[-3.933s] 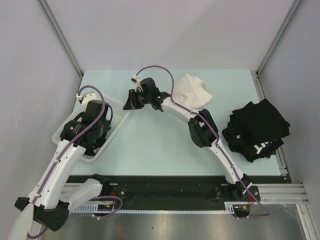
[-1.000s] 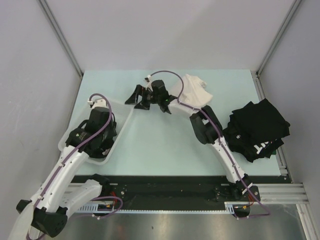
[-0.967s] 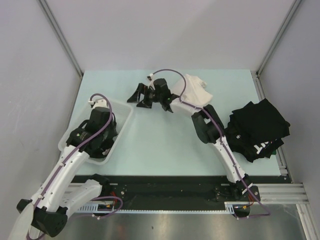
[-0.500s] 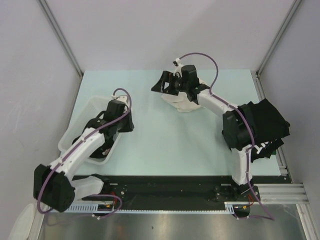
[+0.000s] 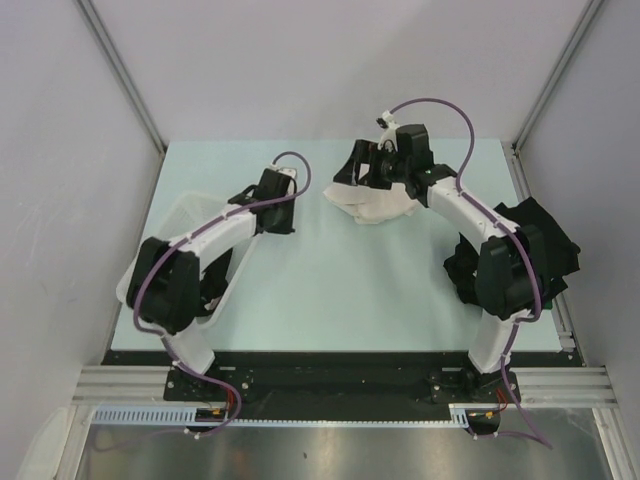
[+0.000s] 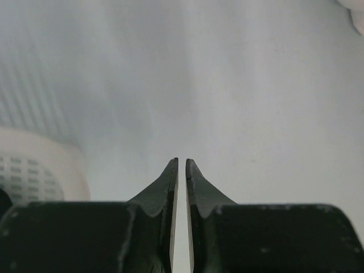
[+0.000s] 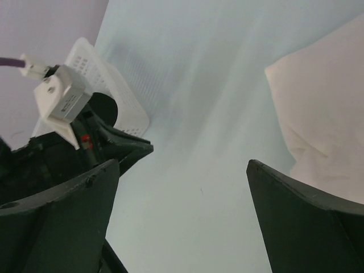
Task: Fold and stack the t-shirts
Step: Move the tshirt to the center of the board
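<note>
Near the right edge of the table [image 5: 330, 290] lies a pile of black shirts [image 5: 548, 235], partly hidden behind the right arm; at the left edge stands the basket [image 5: 188, 212]; just beyond it we see the left gripper [image 6: 182, 164] over the table, its jaws at a thin slit with nothing between them; farthest, the cream shirt [image 5: 378, 205] lies crumpled, and the right gripper [image 7: 182, 168] hangs at its left side, jaws spread wide and empty

White basket [image 5: 185, 212] left, black t-shirts [image 5: 548, 232] right, open table [image 5: 330, 280] between
</note>
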Controlling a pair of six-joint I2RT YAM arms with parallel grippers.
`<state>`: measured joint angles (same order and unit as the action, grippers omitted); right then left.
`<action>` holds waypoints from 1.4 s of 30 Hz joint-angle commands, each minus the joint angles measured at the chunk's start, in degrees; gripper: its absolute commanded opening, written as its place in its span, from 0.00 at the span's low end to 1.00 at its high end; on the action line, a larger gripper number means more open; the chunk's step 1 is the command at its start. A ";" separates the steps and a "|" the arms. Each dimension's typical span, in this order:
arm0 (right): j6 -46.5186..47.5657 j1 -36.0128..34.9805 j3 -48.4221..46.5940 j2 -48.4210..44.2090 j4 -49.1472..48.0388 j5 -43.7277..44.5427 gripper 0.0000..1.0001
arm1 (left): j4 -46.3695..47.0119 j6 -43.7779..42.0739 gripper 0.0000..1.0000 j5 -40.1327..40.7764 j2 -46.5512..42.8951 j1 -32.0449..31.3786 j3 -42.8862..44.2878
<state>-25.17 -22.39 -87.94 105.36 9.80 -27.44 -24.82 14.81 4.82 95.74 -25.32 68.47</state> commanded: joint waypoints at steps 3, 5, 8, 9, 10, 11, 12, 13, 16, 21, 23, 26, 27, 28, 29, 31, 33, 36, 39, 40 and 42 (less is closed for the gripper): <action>2.49 0.24 0.49 -4.64 2.59 -1.21 1.00 | -0.93 -3.38 0.11 4.23 8.93 -0.52 9.31; 2.40 0.33 0.93 -4.99 2.94 -1.39 1.00 | -1.37 -3.29 0.10 4.67 10.68 -0.52 11.06; 2.40 0.59 1.46 -5.25 3.03 -1.47 1.00 | -2.86 -3.56 0.10 5.55 11.92 -0.43 12.82; 2.32 0.60 1.54 -5.34 3.03 -1.39 1.00 | -3.21 -3.65 0.10 6.25 12.18 -0.43 13.09; 2.23 0.86 1.72 -5.34 3.03 -1.39 1.00 | -3.74 -3.73 0.10 7.73 12.27 -0.43 13.44; 2.14 1.03 1.89 -5.25 2.59 -1.56 1.00 | -4.53 -3.73 0.09 8.62 12.45 -0.34 13.62; 1.97 1.12 1.98 -5.17 2.33 -1.65 1.00 | -4.88 -3.65 0.09 9.67 12.45 -0.26 13.71; 1.62 1.30 2.07 -5.25 2.24 -1.74 1.00 | -6.37 -2.86 0.08 10.90 12.62 -0.17 13.88; 1.00 1.65 2.34 -4.55 1.62 -2.26 1.00 | -9.18 -0.49 0.02 14.68 12.71 0.80 14.68; 0.21 1.83 3.13 -3.94 0.13 -3.05 1.00 | -11.74 1.36 0.00 18.65 11.84 2.03 14.15; -0.49 1.83 3.39 -3.76 -0.74 -3.49 1.00 | -12.01 1.36 0.00 19.52 11.13 2.73 13.27; -0.85 1.83 3.57 -3.67 -1.19 -3.76 1.00 | -12.71 1.71 0.00 20.49 10.95 4.13 12.83; -0.85 1.83 3.57 -3.67 -1.28 -3.85 1.00 | -12.88 1.72 0.00 21.36 11.04 4.40 12.83; -0.93 1.83 3.57 -3.58 -1.28 -3.93 1.00 | -13.23 1.72 0.00 21.72 10.96 4.66 12.83; -0.94 1.83 3.57 -3.67 -1.28 -4.11 1.00 | -13.41 1.72 0.00 21.98 11.04 5.28 12.92; -0.76 1.91 3.74 -3.67 -1.10 -4.20 1.00 | -13.24 1.54 0.00 22.69 10.78 5.89 12.66; -0.67 1.91 3.83 -3.67 -0.93 -4.46 1.00 | -13.15 1.36 0.00 23.13 10.69 6.95 12.66; -0.23 2.00 4.00 -3.93 -0.31 -4.55 1.00 | -13.33 1.36 0.00 23.57 10.78 8.35 12.66; 0.21 2.09 4.18 -4.29 0.30 -4.55 1.00 | -12.72 1.10 0.00 23.83 10.61 9.32 12.31; 0.38 2.26 4.36 -4.37 0.57 -4.46 1.00 | -12.62 0.93 0.00 23.92 10.78 9.50 12.04; 0.65 2.35 4.53 -4.64 0.66 -4.55 1.00 | -12.62 0.84 0.00 24.27 11.22 9.94 12.13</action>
<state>-25.39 -20.49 -84.05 102.61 10.83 -30.96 -37.63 15.49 26.76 108.44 -16.51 80.75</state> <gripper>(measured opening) 0.995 0.003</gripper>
